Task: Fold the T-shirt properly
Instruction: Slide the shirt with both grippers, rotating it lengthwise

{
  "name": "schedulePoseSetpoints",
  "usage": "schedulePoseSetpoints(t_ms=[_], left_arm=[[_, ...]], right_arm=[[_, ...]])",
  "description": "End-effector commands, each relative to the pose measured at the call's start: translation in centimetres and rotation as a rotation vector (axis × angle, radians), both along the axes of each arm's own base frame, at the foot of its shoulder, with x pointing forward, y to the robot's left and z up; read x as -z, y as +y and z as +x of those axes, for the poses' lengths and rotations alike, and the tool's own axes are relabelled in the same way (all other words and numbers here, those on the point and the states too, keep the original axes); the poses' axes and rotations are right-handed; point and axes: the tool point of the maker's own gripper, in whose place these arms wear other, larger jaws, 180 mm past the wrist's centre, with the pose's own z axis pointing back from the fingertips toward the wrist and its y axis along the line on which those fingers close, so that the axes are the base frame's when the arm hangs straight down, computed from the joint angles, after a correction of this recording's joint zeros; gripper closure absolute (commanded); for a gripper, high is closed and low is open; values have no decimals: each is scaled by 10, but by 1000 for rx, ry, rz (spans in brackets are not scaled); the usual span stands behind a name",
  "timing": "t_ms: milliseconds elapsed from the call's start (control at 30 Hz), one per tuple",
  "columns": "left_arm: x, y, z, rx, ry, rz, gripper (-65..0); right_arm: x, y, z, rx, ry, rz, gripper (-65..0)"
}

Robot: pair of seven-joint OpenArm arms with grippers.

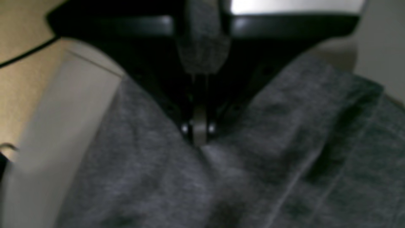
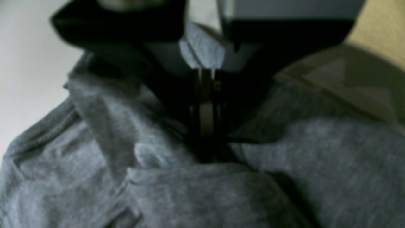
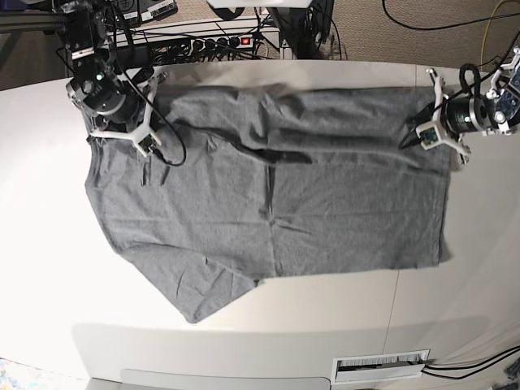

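Grey cloth covers most of the white table (image 3: pixel 455 309): the T-shirt (image 3: pixel 276 211) is creased, its far side held up off the table by both grippers, with one sleeve pointing toward the near edge. The left gripper (image 1: pixel 199 139) has its jaws pinched tight on the T-shirt at one end. The right gripper (image 2: pixel 205 148) has its jaws pinched tight on the cloth at the other end.

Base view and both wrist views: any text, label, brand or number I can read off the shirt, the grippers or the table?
None can be read.
T-shirt: plain grey, no print or tag showing.
Left gripper and right gripper: no legible marking.
Power strip behind the table: any lettering is too small to read.
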Motion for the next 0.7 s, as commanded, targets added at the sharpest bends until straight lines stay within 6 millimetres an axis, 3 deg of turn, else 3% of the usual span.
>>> schedulePoseSetpoints(t_ms=[0, 267, 567, 667], left_arm=[[33, 48, -58, 125, 181, 279, 0], [24, 54, -82, 187, 217, 301, 0], [2, 43, -62, 225, 120, 304, 0], [-12, 38, -44, 215, 34, 316, 0]], right_arm=[[-4, -2, -2, -18, 1, -10, 0], [-10, -3, -18, -30, 5, -28, 0], [-53, -17, -7, 15, -132, -32, 0], [-70, -18, 4, 27, -203, 3, 0]])
